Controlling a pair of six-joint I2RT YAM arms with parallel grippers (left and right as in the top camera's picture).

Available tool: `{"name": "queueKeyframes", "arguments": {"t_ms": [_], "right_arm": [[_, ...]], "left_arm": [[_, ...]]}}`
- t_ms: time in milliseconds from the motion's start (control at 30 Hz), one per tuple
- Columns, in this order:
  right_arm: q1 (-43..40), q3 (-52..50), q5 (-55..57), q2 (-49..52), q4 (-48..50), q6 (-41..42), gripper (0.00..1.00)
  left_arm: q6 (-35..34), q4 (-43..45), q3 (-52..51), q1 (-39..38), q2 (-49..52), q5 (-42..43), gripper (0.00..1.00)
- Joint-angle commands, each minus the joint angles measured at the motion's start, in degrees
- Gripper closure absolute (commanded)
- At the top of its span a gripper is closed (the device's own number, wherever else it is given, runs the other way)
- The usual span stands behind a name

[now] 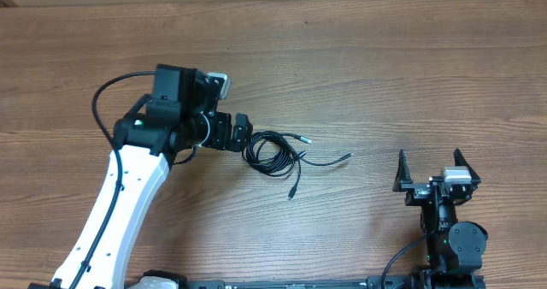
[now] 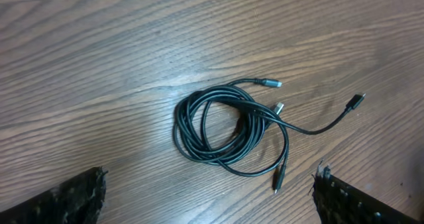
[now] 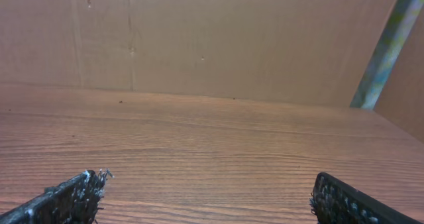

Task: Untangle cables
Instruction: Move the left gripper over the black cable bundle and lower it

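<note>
Coiled cables lie just ahead of the wide-spread left jaws.

I see only the tips of my left pincer, its fingers cut by the lower edge. In the cables ahead of it, I can't count the overlapping cords.

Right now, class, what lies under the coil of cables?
Only the wooden table shows under the cables, seen through their loops. Wood directly beneath each strand is covered, as are lower strands where they cross.
</note>
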Motion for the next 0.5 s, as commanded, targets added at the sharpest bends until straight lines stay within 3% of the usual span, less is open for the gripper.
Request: {"name": "queueKeyframes", "arguments": {"t_ms": [0,467], "right_arm": [[-0.15,-0.59,0.11,-0.68,0.13,-0.20,0.00],[-0.15,-0.59,0.11,-0.68,0.15,-0.22,0.00]], "left_arm": [[-0.48,0.55,1.18,-1.44,1.49,-0.85,0.00],[-8.61,1.05,1.18,-5.03,7.04,-0.90,0.00]]}}
